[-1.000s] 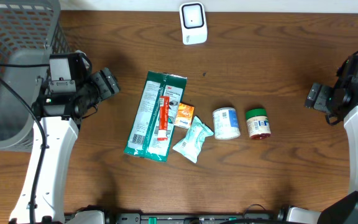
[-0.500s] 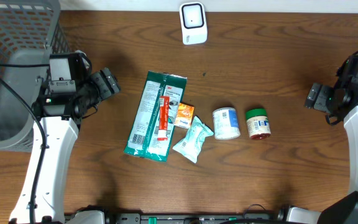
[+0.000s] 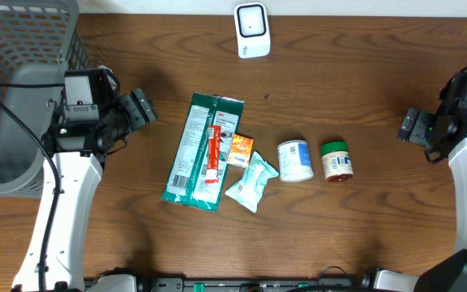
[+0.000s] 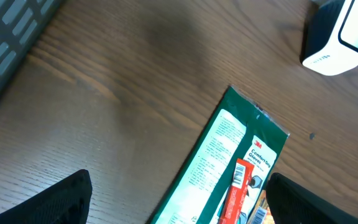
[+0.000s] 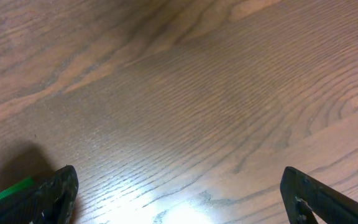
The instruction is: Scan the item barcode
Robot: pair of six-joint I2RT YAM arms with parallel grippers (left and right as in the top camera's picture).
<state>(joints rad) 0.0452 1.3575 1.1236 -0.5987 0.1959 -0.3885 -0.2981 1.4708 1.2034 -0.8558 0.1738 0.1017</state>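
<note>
Several items lie in the middle of the table: a long green package (image 3: 201, 152) with a red stick pack (image 3: 212, 154) on it, an orange packet (image 3: 239, 150), a pale pouch (image 3: 252, 182), a white can (image 3: 295, 161) and a green-lidded jar (image 3: 336, 160). The white barcode scanner (image 3: 252, 31) stands at the back edge. My left gripper (image 3: 144, 108) hangs open to the left of the green package (image 4: 229, 168), holding nothing. My right gripper (image 3: 408, 126) is open over bare wood, right of the jar. The scanner (image 4: 340, 34) also shows in the left wrist view.
A grey mesh basket (image 3: 14, 97) stands at the far left, behind the left arm. Between the right gripper's fingers (image 5: 48, 196) there is only wood grain, with a green sliver (image 5: 5, 190) at the left edge.
</note>
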